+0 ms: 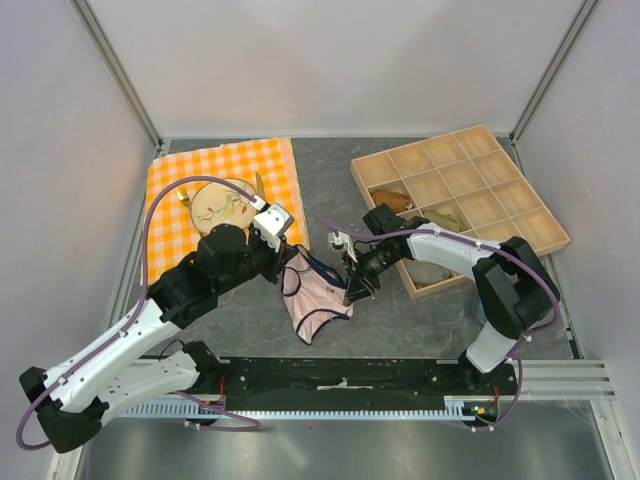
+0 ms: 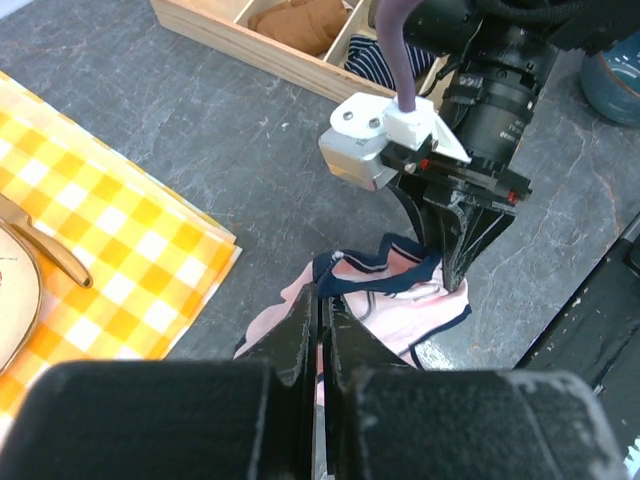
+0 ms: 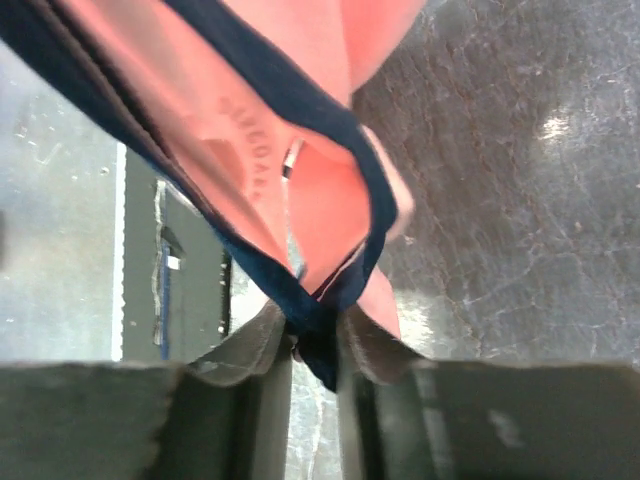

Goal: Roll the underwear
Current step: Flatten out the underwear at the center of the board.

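Underwear (image 1: 315, 295): bunched, lower part on surface, held by right claw only. Risk of slipping from right claw (image 3: 312, 328), gripping only thin navy edging at fingertip ends; pulling could tug it free. Left claw (image 2: 320, 305) closed, empty. Arms angled inward, wrists tipped down.

The underwear (image 1: 318, 300) is soft pink cloth, matt, with a thin dark blue trim. The table (image 1: 400, 320) is dark grey, dull and rough like stone. At ten o'clock in the top view lies a checked cloth (image 1: 200, 180), woven and matt. At two o'clock the tray (image 1: 420, 144) is pale bare wood, smooth but not shiny. The gold handle (image 2: 45, 250) on the checked cloth is shiny metal. The fingers (image 3: 235, 355) of the right gripper (image 3: 313, 335) look like black, matt plastic. The white block (image 2: 385, 130) above them is smooth plastic.
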{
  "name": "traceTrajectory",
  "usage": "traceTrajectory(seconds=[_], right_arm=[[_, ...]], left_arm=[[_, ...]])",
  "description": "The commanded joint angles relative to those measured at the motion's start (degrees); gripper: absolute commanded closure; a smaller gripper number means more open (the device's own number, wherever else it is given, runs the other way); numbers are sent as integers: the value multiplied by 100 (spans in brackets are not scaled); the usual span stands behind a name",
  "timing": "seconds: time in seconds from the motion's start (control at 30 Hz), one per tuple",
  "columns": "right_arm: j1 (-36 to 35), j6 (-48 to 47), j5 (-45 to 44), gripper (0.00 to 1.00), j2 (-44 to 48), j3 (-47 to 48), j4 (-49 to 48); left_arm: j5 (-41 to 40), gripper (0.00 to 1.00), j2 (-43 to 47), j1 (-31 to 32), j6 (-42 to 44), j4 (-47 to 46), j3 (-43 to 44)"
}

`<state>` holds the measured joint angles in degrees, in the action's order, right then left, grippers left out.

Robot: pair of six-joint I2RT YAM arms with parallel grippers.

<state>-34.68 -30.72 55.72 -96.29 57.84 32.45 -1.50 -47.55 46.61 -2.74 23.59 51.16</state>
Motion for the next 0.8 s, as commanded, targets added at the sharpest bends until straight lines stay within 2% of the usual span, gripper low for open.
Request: traceTrajectory(seconds=[0.0,0.03,0.2,0.33,0.43,0.5,0.6,0.67,0.77], right_arm=[[-39,-609,343,83,145,350,543],[-31,-611,256,100,198,385,596],[-30,-540,-981,100,839,605,614],[-39,-899,-2702,100,1551,807,771],[-31,-1155,-3128,100,2034,1123,1130],[-39,-1549,-2876,100,2184,1465,1543],[-371,-2481,-1909,100,2167,1818,3271],[-706,-2667,-1645,100,2307,1740,3636],[-1365,-2439,-1591,100,2632,1599,3769]], left_arm=[[-79,98,132,-47,-121,48,316],[-70,98,158,-55,-130,75,290],[-157,98,290,-56,-332,347,228],[-701,98,465,-64,-648,1004,447],[-896,98,746,-56,-964,1235,483],[-879,98,966,-64,-1210,1375,422],[-528,98,1247,-56,-1562,1525,369],[-28,98,1362,-56,-1790,1674,351],[711,98,1503,-56,-2027,2042,456]])
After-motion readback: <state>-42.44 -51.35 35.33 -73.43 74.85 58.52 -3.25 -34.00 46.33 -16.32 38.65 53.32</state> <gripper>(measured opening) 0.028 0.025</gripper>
